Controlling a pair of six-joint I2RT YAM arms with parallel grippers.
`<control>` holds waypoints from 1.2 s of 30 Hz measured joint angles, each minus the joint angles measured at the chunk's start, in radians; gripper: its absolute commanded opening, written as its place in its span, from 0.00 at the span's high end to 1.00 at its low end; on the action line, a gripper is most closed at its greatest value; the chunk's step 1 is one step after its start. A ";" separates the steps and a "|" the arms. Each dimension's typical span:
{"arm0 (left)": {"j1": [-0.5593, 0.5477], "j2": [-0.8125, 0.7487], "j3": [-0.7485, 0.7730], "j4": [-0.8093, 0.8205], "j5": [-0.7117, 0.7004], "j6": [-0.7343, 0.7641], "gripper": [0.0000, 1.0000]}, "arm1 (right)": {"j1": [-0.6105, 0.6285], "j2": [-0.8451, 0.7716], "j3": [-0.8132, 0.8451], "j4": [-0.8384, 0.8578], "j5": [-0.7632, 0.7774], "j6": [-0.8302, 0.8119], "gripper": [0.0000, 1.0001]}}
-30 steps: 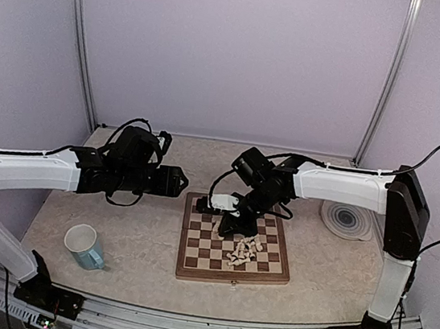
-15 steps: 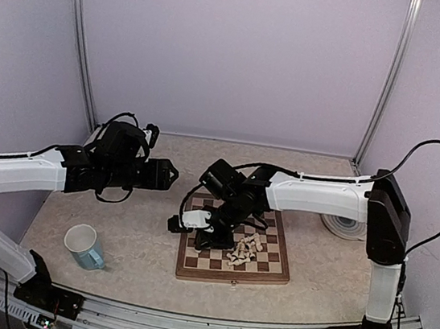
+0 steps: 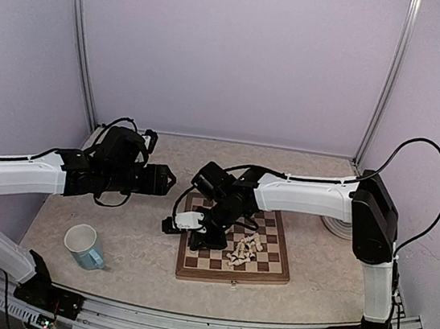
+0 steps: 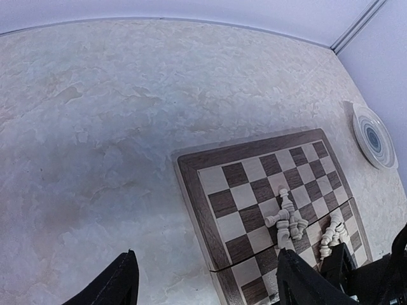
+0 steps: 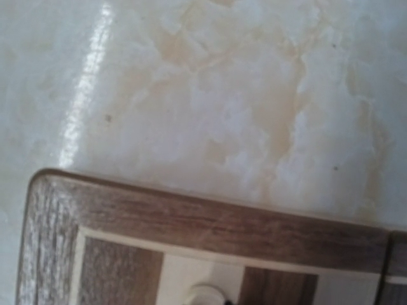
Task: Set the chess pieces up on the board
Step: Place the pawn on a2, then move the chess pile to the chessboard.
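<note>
The board point(image 3: 271, 270) lies on the table, with a heap of cream chess pieces point(image 3: 243, 249) toppled on its near-middle squares. My right gripper point(image 3: 211, 230) reaches down over the board's left edge. In the right wrist view its fingers do not show. That view is blurred and shows only a corner of the board's border point(image 5: 191, 219) and the round top of one piece point(image 5: 205, 296) at the bottom edge. My left gripper point(image 3: 169, 179) hovers open and empty left of the board. Its wrist view shows the board point(image 4: 210, 213) and fallen pieces point(image 4: 287, 220) mostly beyond its right fingertip.
A light-blue mug point(image 3: 84, 246) stands near the table's front left. A round ringed plate point(image 3: 334, 225) sits right of the board, partly behind my right arm, and shows in the left wrist view point(image 4: 374, 136). Walls close the back and sides.
My right arm has swung left from above the heap to the board's left edge. My left arm has drawn back slightly to the left.
</note>
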 measured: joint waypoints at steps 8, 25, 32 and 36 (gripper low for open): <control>0.000 -0.001 -0.002 0.000 0.001 0.000 0.26 | 0.010 0.007 0.004 -0.005 0.002 0.001 0.83; -0.031 0.012 0.000 0.021 0.036 0.037 0.26 | -0.031 -0.222 -0.055 -0.039 -0.001 0.008 0.67; -0.152 0.105 0.083 0.028 0.053 0.120 0.26 | -0.255 -0.440 -0.370 0.028 -0.007 -0.008 0.69; -0.198 0.185 0.134 0.031 0.068 0.156 0.27 | -0.280 -0.521 -0.586 0.068 -0.003 -0.034 0.58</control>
